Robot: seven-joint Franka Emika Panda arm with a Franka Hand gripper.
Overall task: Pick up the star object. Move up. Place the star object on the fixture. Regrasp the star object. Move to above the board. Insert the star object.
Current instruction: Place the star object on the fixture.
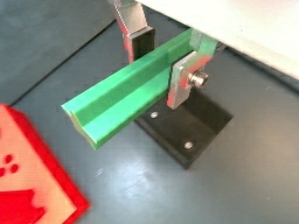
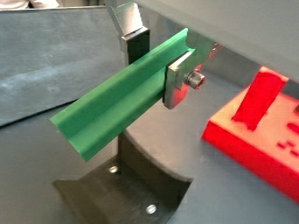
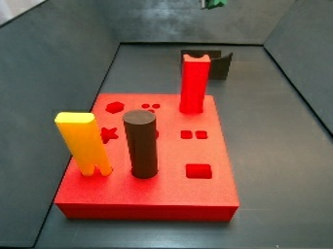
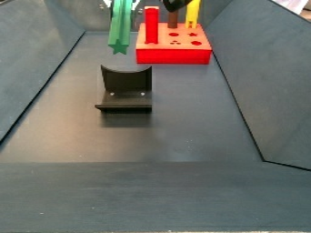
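Note:
My gripper (image 1: 158,70) is shut on the star object (image 1: 122,101), a long green peg with ridged sides. The peg lies crosswise between the silver fingers (image 1: 181,80) and also shows in a wrist view (image 2: 111,109). It hangs in the air above the fixture (image 1: 187,131), a dark bracket on the floor, without touching it. In a side view the star object (image 4: 119,27) hangs over the fixture (image 4: 124,89). The red board (image 4: 174,53) lies beyond. Another side view shows the board (image 3: 156,190) up close, with the fixture (image 3: 219,64) behind it.
On the board stand a yellow notched peg (image 3: 81,141), a dark cylinder peg (image 3: 140,144) and a red peg (image 3: 194,83). The board's corner (image 1: 30,175) lies near the fixture. Dark sloping walls (image 4: 49,73) enclose the floor.

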